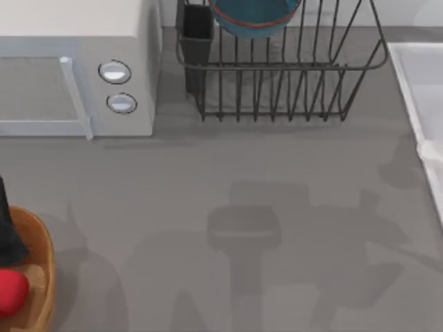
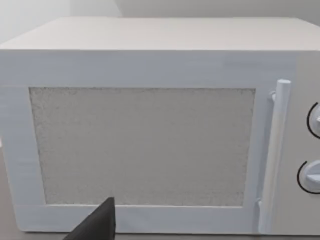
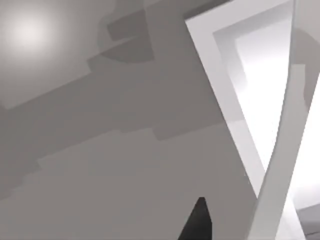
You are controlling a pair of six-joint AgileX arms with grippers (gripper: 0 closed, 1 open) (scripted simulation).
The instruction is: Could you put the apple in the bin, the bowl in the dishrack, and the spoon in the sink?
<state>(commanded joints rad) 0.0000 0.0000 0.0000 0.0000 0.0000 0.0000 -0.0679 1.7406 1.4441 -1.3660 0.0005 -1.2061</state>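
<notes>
- Right now the apple sits inside the bin at the top view's lower left edge; being round, it has no long axis we can name
- The bowl rests in the dishrack at the top of the worktop, cut off by the frame, so its tilt is unclear to us
- The sink lies along the right edge, its long side running up and down the top view
- Our left hand shows as a dark shape over the bin, just above the apple; whether it is spread or pressed together we cannot tell
- From the left wrist, one dark fingertip points at the microwave door
- From the right wrist, a dark fingertip hangs above the worktop beside the sink's rim; our right hand's opening we cannot tell
</notes>
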